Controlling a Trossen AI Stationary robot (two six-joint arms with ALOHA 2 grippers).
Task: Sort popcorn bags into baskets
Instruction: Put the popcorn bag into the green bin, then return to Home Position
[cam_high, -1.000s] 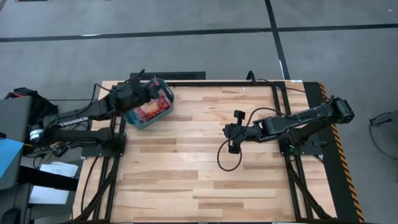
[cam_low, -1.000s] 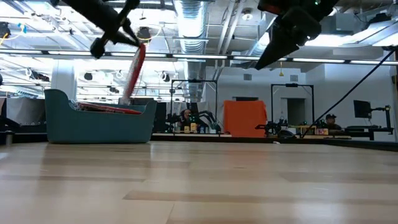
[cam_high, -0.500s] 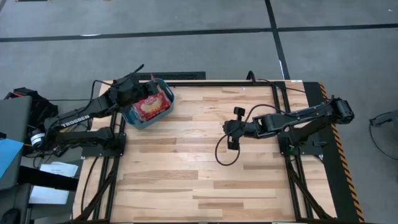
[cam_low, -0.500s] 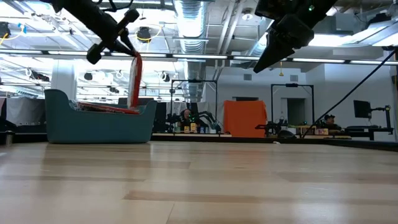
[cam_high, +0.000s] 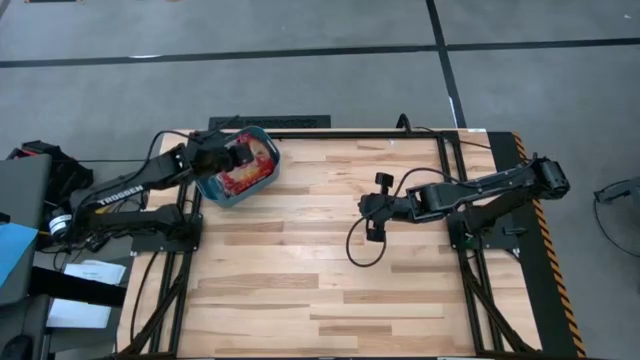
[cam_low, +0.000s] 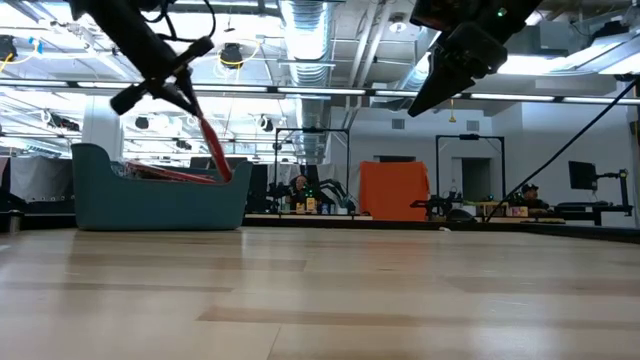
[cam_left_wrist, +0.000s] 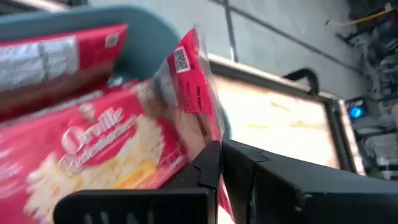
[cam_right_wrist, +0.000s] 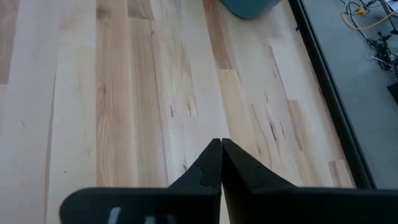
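My left gripper (cam_low: 185, 92) hangs over the teal bin (cam_low: 160, 195) at the table's far left, shut on a red popcorn packet (cam_low: 215, 155). The packet slants down into the bin. In the left wrist view the held packet (cam_left_wrist: 118, 149) lies over another red packet (cam_left_wrist: 56, 56) inside the bin's wall (cam_left_wrist: 155, 31). From above, the bin (cam_high: 262, 175) shows red packets inside. My right gripper (cam_high: 372, 225) is shut and hovers above the middle of the table, touching nothing. My left gripper pinches the packet's upper edge (cam_left_wrist: 211, 127) between its two fingers, coming slanting down from above and from the table's left. The packet tilts below the fingers. Its lower end (cam_low: 228, 172) reaches down behind the bin's rim, among the packets there.
The bare wooden tabletop (cam_high: 330, 280) spreads out between the arms and toward the near edge. A black cable loop (cam_high: 365, 250) hangs under the right arm. Black frame rails (cam_high: 455, 190) run along both sides of the table. Beyond the table lies a workshop with people far off.
My left gripper has moved down and toward the table's left, still shut on the packet. The packet, which hung nearly upright over the bin, has tipped over, and its lower end has sunk into the bin.
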